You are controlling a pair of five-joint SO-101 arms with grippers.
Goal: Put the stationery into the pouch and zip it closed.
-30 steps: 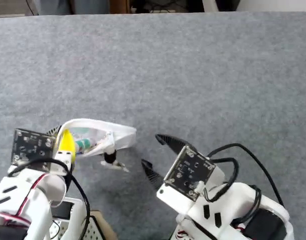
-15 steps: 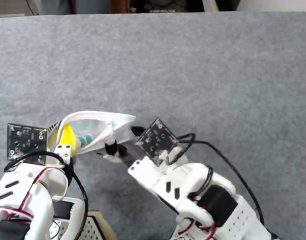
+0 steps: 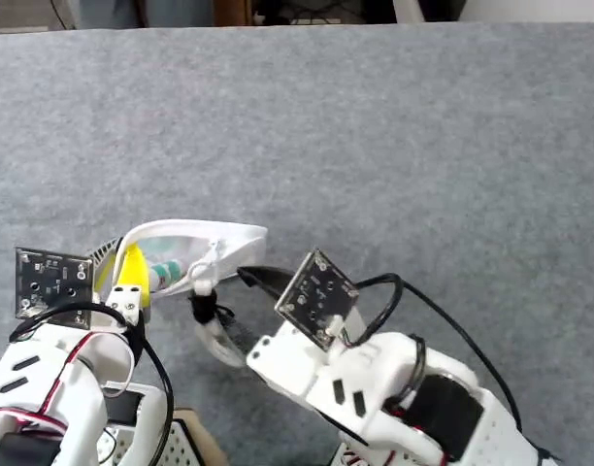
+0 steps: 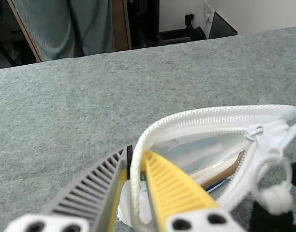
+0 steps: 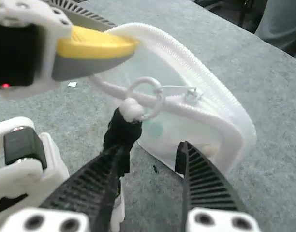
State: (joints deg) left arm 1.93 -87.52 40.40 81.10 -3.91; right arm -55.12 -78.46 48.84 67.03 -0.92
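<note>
My left gripper (image 4: pixel 133 166) is clamped shut on the pouch (image 4: pixel 220 113), with the white zip edge pinched between the grey and the yellow finger (image 4: pixel 172 186). My right gripper (image 5: pixel 153 150) has its black fingers (image 5: pixel 201 179) spread apart and holds nothing. It sits at the zip side of the pouch, by the end away from the left gripper.

The pouch is white and half see-through. From the high view its long axis runs across the table (image 3: pixel 423 146), from the left gripper toward the right arm. The zip gapes from the clamped end, and the slider (image 4: pixel 255 131) sits near the other end. A ring pull (image 5: pixel 145 99) hangs off the slider with a white bead (image 5: pixel 131 108) and a black tassel (image 5: pixel 121 133). The tassel lies right against one right finger; I cannot tell whether they touch.

Inside the pouch I see a tan pen (image 4: pixel 220 170) and a teal item (image 3: pixel 164 273).

The markings on the two camera boards (image 3: pixel 52 282) beside the pouch are too small for me to read.

The table is covered in grey felt. Beyond its edge on the far side of the pouch stand a wooden panel (image 4: pixel 119 24) and a white wall (image 4: pixel 254 14).
</note>
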